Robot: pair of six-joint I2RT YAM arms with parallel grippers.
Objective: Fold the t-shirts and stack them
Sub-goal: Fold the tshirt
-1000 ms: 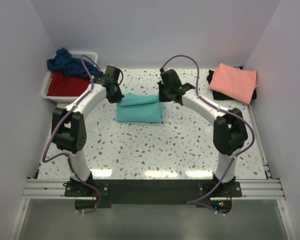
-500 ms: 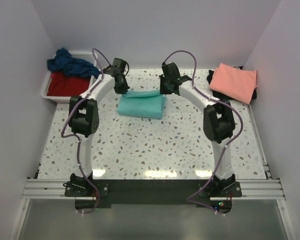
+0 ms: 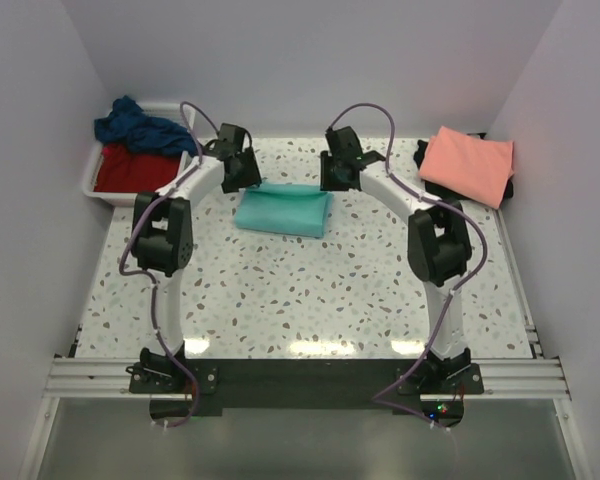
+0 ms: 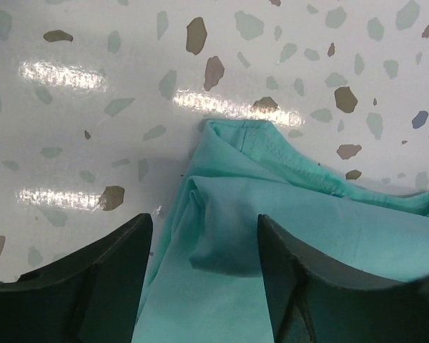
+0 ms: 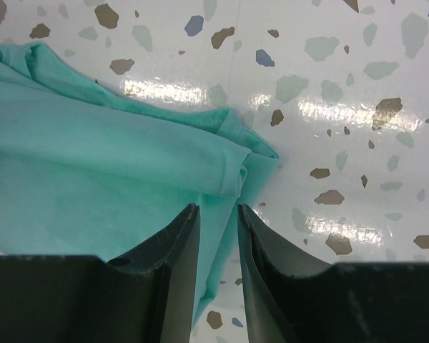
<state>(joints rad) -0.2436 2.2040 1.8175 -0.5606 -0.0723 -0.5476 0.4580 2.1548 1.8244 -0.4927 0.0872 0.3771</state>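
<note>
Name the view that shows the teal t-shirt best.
Top external: the folded teal t-shirt shows there nearly whole, with its outline on the table readable. The left wrist view catches only one folded corner, and the right wrist view only the opposite end. Both are cropped.

The left arm (image 3: 163, 312) and right arm (image 3: 443, 318) are curved white links joined by bulky black joint housings, each trailed by a looping lilac cable (image 3: 192, 108). Black bases (image 3: 160, 375) are bolted onto a silver slotted rail (image 3: 85, 377), and tiny lights glow just below its right end. The fingers (image 4: 79, 286) are dark, matte wedges.
</note>
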